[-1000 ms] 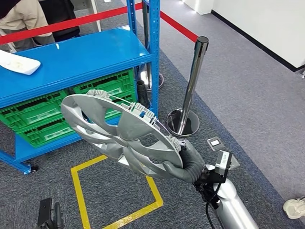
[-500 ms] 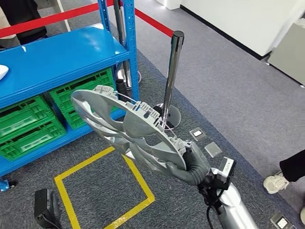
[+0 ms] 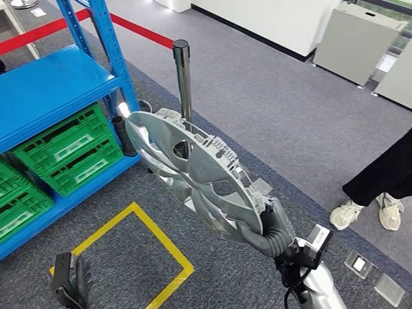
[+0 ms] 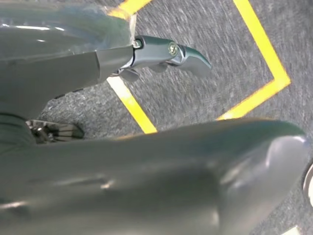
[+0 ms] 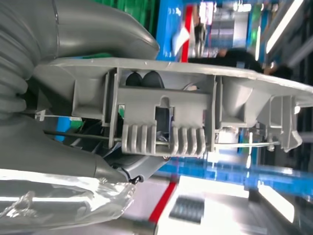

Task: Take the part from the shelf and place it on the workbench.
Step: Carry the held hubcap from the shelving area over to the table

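Right hand (image 3: 270,228) raised forward, gripping the part (image 3: 194,170) by its rim; left hand (image 4: 173,51) hanging low, holding nothing.

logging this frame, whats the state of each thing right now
wheel cover: off the shelf, held in the air, tilted
right hand: grips the wheel cover's rim
left hand: low over the carpet, holds nothing
green crates: on the blue rack's lower shelf
barrier post: upright
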Robot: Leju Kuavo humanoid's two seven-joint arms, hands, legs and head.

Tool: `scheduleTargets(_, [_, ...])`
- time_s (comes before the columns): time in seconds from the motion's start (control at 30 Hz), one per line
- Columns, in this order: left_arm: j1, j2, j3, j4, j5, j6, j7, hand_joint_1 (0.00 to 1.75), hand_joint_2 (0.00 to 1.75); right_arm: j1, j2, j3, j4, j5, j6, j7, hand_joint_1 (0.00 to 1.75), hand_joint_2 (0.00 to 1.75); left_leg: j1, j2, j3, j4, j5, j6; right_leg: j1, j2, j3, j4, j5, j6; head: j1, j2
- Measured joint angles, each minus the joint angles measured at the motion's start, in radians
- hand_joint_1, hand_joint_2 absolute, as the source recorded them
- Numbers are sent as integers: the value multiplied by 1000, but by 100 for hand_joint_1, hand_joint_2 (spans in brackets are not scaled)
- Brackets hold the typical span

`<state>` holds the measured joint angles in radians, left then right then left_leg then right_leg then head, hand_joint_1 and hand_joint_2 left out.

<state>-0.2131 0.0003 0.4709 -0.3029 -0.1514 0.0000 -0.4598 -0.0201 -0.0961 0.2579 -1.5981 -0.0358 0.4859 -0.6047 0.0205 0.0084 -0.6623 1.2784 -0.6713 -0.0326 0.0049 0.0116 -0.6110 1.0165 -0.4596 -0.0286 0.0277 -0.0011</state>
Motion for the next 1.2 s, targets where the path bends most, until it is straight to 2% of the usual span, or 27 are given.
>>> scheduleTargets(0.03, [-1, 0, -4, 0, -4, -2, 1, 0, 0, 5, 1, -4, -4, 4, -2, 3, 175, 175, -1, -1, -14, 26, 2, 1, 0, 15, 0, 2, 0, 0, 0, 0])
scheduleTargets(0.07, [-3, 0, -8, 0, -8, -1, 0, 0, 0, 10, 1, -9, -8, 9, -4, 7, 175, 175, 0, -2, -10, 12, 25, 2, 0, 30, 0, 4, 0, 0, 0, 0])
scheduleTargets(0.1, [-6, -1, -13, 0, -13, 0, -2, 0, 0, 16, 1, -13, -14, 14, -6, 13, 175, 175, 1, -7, 12, -41, 62, 4, 0, 45, 1, 8, -1, 2, 0, 0])
scheduleTargets(0.17, [-10, -2, -21, 0, -18, 5, -10, 0, 0, 26, 1, -21, -28, 23, -7, 24, 175, 175, 6, -49, 68, -168, 123, 8, -1, 71, -3, 19, -5, 9, 0, 0])
scheduleTargets(0.23, [-12, -6, -27, 0, -20, 12, -20, 0, 0, 38, 3, -30, -47, 30, -5, 35, 175, 175, 7, -87, 93, -229, 134, 12, -4, 94, -15, 28, -4, 22, 0, 0])
scheduleTargets(0.3, [-12, -12, -31, 0, -20, 18, -28, 0, 0, 53, 3, -40, -65, 35, 1, 45, 175, 175, 7, -78, 94, -237, 133, 19, -8, 114, -24, 26, 2, 35, 0, 0])
scheduleTargets(0.33, [-14, -15, -32, 0, -19, 20, -31, 0, 0, 61, 2, -44, -72, 36, 4, 49, 175, 175, 8, -68, 95, -241, 135, 25, -7, 109, -27, 28, 0, 41, 1, 0])
scheduleTargets(0.4, [-16, -21, -34, -1, -19, 20, -35, 0, 0, 69, 0, -51, -82, 37, 15, 54, 175, 175, 13, -43, 97, -247, 140, 37, -4, 63, -51, 78, -33, 51, 9, 0])
scheduleTargets(0.43, [-16, -22, -34, -1, -18, 20, -36, 0, 0, 70, -3, -53, -85, 37, 23, 53, 175, 175, 11, -30, 98, -248, 140, 40, -4, 30, -77, 134, -64, 55, 14, 0])
scheduleTargets(0.5, [-15, -24, -35, -1, -18, 21, -37, 0, 0, 69, -8, -56, -86, 33, 43, 43, 175, 175, 9, -3, 98, -248, 139, 43, -9, -2, -137, 264, -120, 63, 19, 0])
scheduleTargets(0.53, [-15, -25, -36, 0, -18, 21, -37, 0, 0, 69, -11, -58, -86, 32, 53, 35, 175, 175, 8, 11, 98, -247, 138, 43, -11, -6, -152, 300, -126, 66, 19, 0])
scheduleTargets(0.57, [-17, -26, -37, 0, -18, 21, -37, 0, 0, 69, -15, -59, -86, 30, 62, 26, 175, 175, 7, 23, 99, -247, 137, 42, -12, -8, -147, 294, -112, 66, 19, 0])
scheduleTargets(0.6, [-20, -28, -38, 0, -18, 21, -37, 0, 0, 69, -18, -59, -87, 27, 73, 16, 175, 175, 7, 33, 101, -247, 135, 41, -13, -12, -122, 247, -82, 65, 19, 0])
scheduleTargets(0.63, [-23, -30, -39, 0, -18, 22, -37, 0, 0, 67, -22, -59, -89, 24, 82, 6, 175, 175, 7, 43, 104, -247, 132, 38, -11, -26, -83, 171, -47, 62, 20, 0])
scheduleTargets(0.7, [-30, -34, -40, 0, -18, 25, -38, 0, 0, 59, -25, -57, -94, 17, 97, -8, 175, 175, 3, 60, 109, -248, 128, 30, 0, -65, -20, 49, -8, 50, 19, 0])
scheduleTargets(0.73, [-33, -34, -40, 0, -17, 26, -38, 0, 0, 53, -25, -55, -98, 15, 103, -12, 175, 175, 1, 69, 111, -249, 126, 25, 5, -77, -8, 23, -5, 44, 18, 0])
scheduleTargets(0.77, [-34, -35, -41, 0, -16, 27, -39, 0, 0, 48, -26, -52, -101, 13, 107, -13, 175, 175, -1, 79, 113, -252, 126, 20, 10, -76, -8, 19, -9, 37, 18, 0])
scheduleTargets(0.83, [-37, -37, -43, 0, -13, 26, -41, 0, 0, 45, -27, -48, -110, 12, 113, -15, 175, 175, 1, 88, 121, -255, 121, 9, 9, -55, -8, 11, -4, 24, 16, 0])
scheduleTargets(0.9, [-40, -37, -45, 0, -11, 26, -42, 0, 0, 42, -28, -44, -119, 8, 115, -15, 175, 175, 3, 52, 110, -220, 89, 2, 4, -36, -2, 0, 1, 11, 13, 0])
scheduleTargets(0.97, [-38, -35, -45, 0, -5, 26, -40, 0, 0, 36, -27, -37, -126, 2, 117, -15, 175, 175, 3, 9, 56, -101, 29, 2, 3, -15, 1, -3, 3, 2, 9, 0])
scheduleTargets(1.0, [-34, -34, -45, 1, -1, 28, -37, 0, 0, 35, -26, -33, -128, -1, 120, -16, 175, 175, 2, 1, 22, -33, 4, 2, 4, -2, 2, -2, 2, 0, 8, 0])
scheduleTargets(1.03, [-31, -33, -45, 1, 3, 29, -34, 0, 0, 34, -25, -28, -130, -3, 124, -16, 175, 175, 1, -1, -4, 14, -4, 2, 5, 12, 2, 0, 1, -1, 7, 0])
scheduleTargets(1.07, [-28, -31, -45, 2, 8, 30, -32, 0, 0, 34, -25, -24, -131, -6, 128, -16, 175, 175, 1, -2, -14, 23, 9, 3, 5, 27, 2, 3, 0, -1, 7, 0])
scheduleTargets(1.1, [-27, -30, -45, 2, 12, 30, -31, 0, 0, 33, -25, -20, -132, -7, 132, -16, 175, 175, 1, -4, -5, -9, 41, 4, 5, 41, 2, 6, -1, 0, 7, 0])
scheduleTargets(1.13, [-26, -27, -44, 2, 16, 31, -31, 0, 0, 32, -24, -15, -133, -7, 135, -16, 175, 175, 1, -12, 19, -73, 85, 6, 4, 55, 2, 11, -3, 2, 7, 0])
scheduleTargets(1.17, [-26, -25, -44, 1, 19, 30, -33, 0, 0, 30, -24, -11, -134, -7, 137, -16, 175, 175, 3, -34, 44, -135, 116, 9, 4, 67, 1, 16, -6, 6, 7, 0])
scheduleTargets(1.2, [-25, -23, -43, 1, 23, 30, -36, 0, 0, 26, -24, -7, -134, -8, 139, -17, 175, 175, 5, -55, 65, -189, 136, 11, 4, 80, -3, 23, -9, 10, 8, 0])
